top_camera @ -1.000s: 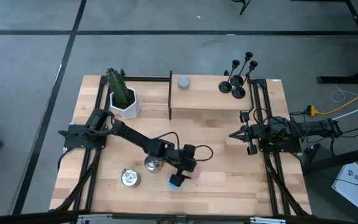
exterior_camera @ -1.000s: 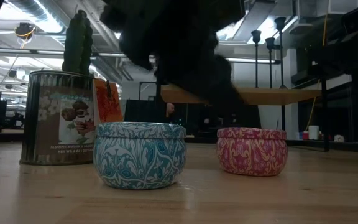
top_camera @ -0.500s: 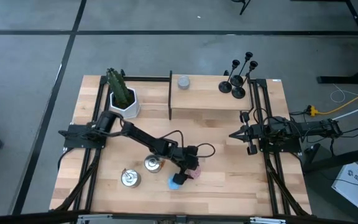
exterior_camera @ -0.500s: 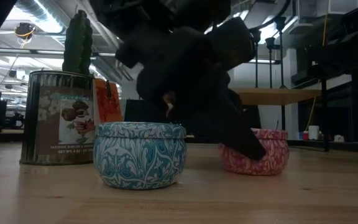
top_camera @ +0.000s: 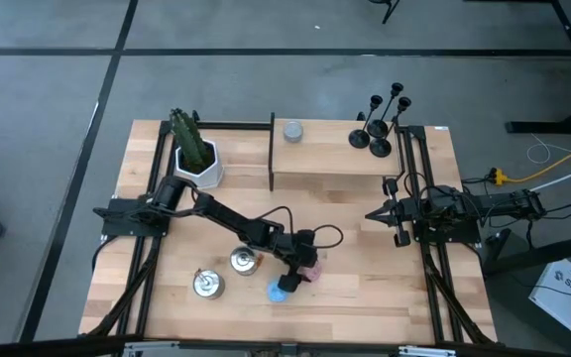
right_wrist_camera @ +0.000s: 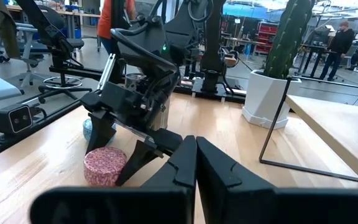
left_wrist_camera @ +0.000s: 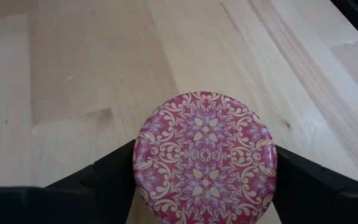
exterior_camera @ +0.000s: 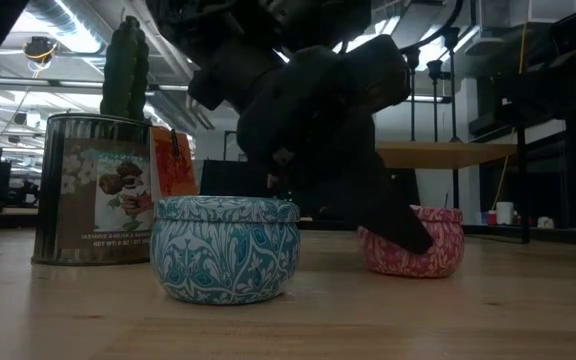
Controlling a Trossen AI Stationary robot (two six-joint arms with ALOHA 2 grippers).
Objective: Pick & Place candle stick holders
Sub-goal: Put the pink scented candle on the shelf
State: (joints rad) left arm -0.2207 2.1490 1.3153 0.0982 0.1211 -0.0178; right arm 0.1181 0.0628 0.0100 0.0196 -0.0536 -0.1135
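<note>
Several black candle stick holders [top_camera: 380,124] stand on their round bases at the right end of a raised wooden shelf [top_camera: 325,164] at the back; their tops show in the low view [exterior_camera: 433,70]. My left gripper [top_camera: 305,270] is down over a pink patterned round tin [left_wrist_camera: 205,155] at the table's front middle, one finger on each side. My right gripper [top_camera: 370,214] is shut and empty above the table's right side, well in front of the holders. My left gripper has the pink tin's round wall [left_wrist_camera: 135,165] between its two fingers, one on each opposite side, below the lid. The fingers [exterior_camera: 393,220] slant down from above. The tin stands upright with its bottom on the table.
A blue patterned tin [top_camera: 284,290] stands just left of and nearer than the pink one. Two silver tins [top_camera: 245,261] [top_camera: 206,286] sit farther left. A cactus in a white pot [top_camera: 196,154] is at the back left. A grey round candle [top_camera: 292,130] lies on the shelf.
My left gripper has come down from above and slightly toward the table's right, and its fingers now straddle the pink tin. The tin has stayed on the table.
</note>
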